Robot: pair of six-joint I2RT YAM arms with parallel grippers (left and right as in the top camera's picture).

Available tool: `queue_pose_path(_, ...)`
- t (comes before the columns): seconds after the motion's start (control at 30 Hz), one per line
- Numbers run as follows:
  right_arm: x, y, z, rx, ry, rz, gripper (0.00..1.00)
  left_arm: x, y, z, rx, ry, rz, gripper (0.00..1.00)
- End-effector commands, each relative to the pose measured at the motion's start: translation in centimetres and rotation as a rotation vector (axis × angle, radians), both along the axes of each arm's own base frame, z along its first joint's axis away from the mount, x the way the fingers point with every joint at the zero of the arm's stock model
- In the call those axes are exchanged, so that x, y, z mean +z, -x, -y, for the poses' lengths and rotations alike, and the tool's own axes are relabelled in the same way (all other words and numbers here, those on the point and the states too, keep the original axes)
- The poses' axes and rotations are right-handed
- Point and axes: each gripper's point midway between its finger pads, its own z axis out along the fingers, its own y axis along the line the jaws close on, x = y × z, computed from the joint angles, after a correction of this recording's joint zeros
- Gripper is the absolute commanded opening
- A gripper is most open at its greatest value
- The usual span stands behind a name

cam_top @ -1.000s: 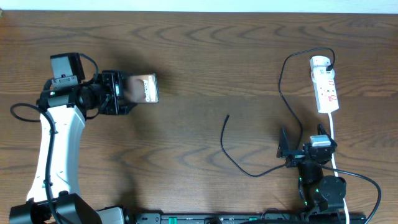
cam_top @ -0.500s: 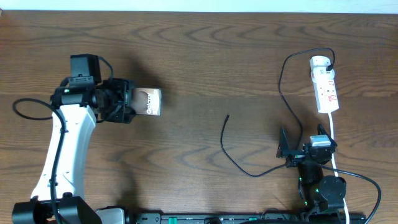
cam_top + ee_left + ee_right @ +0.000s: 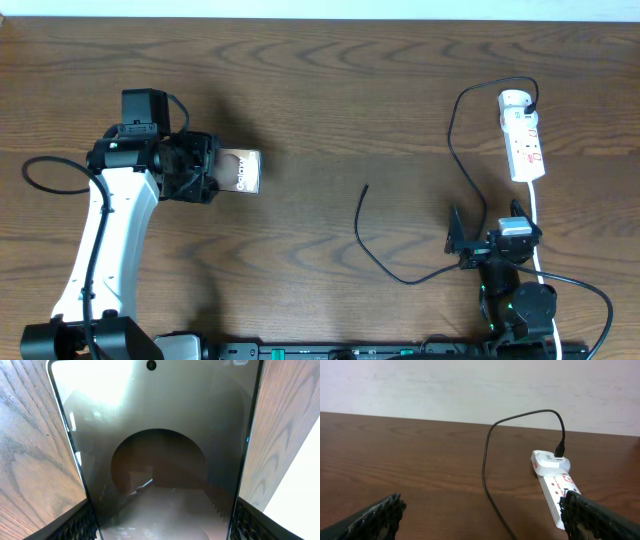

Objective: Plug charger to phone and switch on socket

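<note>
The left end effector (image 3: pixel 212 169) grasps 1 phone (image 3: pixel 243 172), its fingers part-spread against the phone's dark edges. The right end effector (image 3: pixel 486 235) stands spread wide, holding nothing. Ahead of it lies 1 socket (image 3: pixel 523 135), with 1 charger (image 3: pixel 385 268) plugged into its rounded end. The charger's free tip rests on the counter (image 3: pixel 320 90) between the 2 end effectors.

table (image 3: pixel 330 80): dark brown, wavy wood-grain pattern.
phone (image 3: pixel 160 435): glossy brown-bronze face, dark edges; white lettering shows in the overhead view.
charger (image 3: pixel 484 460): black.
socket (image 3: pixel 522 140): white, red markings.
left arm (image 3: pixel 100 230): white link, black joints.
wall (image 3: pixel 470 385): off-white, faintly mottled.
</note>
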Motion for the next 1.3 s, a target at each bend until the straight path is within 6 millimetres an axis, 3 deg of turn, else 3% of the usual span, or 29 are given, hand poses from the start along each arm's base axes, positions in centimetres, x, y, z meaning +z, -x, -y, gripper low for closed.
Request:
queue_pose_path(0.0, 0.2, 0.2, -1.6, 0.086, -0.121, -0.007, 0.99, 1.8, -0.7, -0.2, -0.012, -0.022, 0.062, 0.07)
queue_pose_path(0.17, 1.1, 0.6, -2.9, 0.161, -0.189, -0.002, 0.99, 1.8, -0.7, -0.3, -0.010, -0.029, 0.062, 0.07)
queue_pose_path(0.43, 7.1, 1.0, -2.9, 0.166, -0.190, 0.066, 0.99, 1.2, -0.8, -0.3, -0.009, -0.027, 0.042, 0.07)
queue_pose_path(0.7, 8.2, -2.0, -3.9, 0.184, -0.191, -0.174, 0.99, 0.2, -0.9, -0.3, -0.004, -0.022, 0.009, 0.07)
queue_pose_path(1.0, 8.8, -7.3, -9.3, 0.398, -0.283, -0.492, 0.99, 0.2, -0.9, -0.3, -0.004, -0.023, 0.008, 0.07)
queue_pose_path(1.1, 8.5, -8.5, -12.5, 0.472, -0.281, -0.593, 0.99, 0.2, -0.9, -0.3, -0.004, -0.023, 0.008, 0.07)
queue_pose_path(1.27, 8.2, -8.8, -18.1, 0.603, -0.235, -0.662, 0.99, 0.2, -0.9, -0.3, -0.004, -0.023, 0.008, 0.07)
